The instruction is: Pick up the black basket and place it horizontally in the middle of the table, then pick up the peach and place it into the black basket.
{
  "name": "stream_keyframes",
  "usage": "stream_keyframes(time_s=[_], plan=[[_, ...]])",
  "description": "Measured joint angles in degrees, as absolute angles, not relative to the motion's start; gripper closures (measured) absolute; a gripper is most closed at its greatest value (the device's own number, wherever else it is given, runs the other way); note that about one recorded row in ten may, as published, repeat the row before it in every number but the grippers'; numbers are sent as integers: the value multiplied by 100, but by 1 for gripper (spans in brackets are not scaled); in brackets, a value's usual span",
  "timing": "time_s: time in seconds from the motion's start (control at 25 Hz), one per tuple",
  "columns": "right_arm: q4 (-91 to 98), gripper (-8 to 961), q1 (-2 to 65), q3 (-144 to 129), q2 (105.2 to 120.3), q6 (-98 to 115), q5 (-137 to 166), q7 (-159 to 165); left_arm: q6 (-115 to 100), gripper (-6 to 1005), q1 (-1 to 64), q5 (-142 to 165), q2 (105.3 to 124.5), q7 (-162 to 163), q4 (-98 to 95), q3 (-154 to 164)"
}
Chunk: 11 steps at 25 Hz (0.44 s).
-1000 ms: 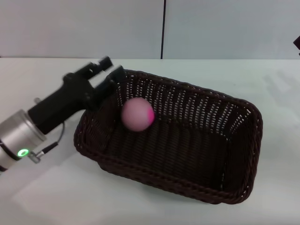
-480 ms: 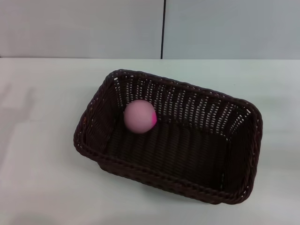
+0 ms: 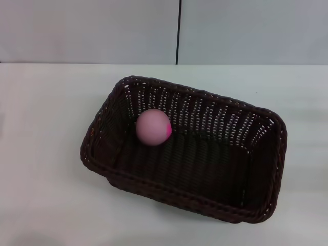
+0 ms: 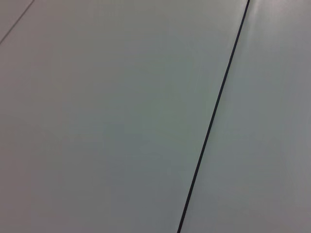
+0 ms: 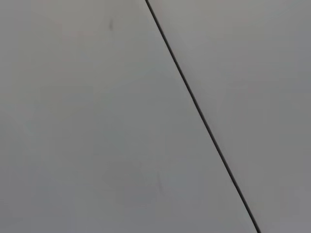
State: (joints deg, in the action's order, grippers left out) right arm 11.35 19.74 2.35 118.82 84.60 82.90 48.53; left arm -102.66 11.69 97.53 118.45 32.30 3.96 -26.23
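Note:
The black basket (image 3: 266,154) lies in the middle of the white table (image 3: 46,128), its long side running left to right and turned a little. The peach (image 3: 152,127), pale pink with a magenta patch on its right, rests inside the basket against the far left wall. Neither gripper shows in the head view. Both wrist views show only a plain grey wall with a dark seam.
A grey wall with a vertical dark seam (image 3: 178,31) stands behind the table's far edge. Bare tabletop lies to the left, right and front of the basket.
The left arm and gripper, beside the basket's left rim one second ago, have drawn out of the head view. The peach has settled slightly to the right inside the basket.

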Motion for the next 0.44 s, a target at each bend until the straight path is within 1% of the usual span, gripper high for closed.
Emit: stream_keyframes(time_s=[0.44], plan=[[1045, 453, 2021, 295, 11882, 8265, 8287, 4847, -10204, 319, 1194, 9756, 11856, 3225, 395, -2628]])
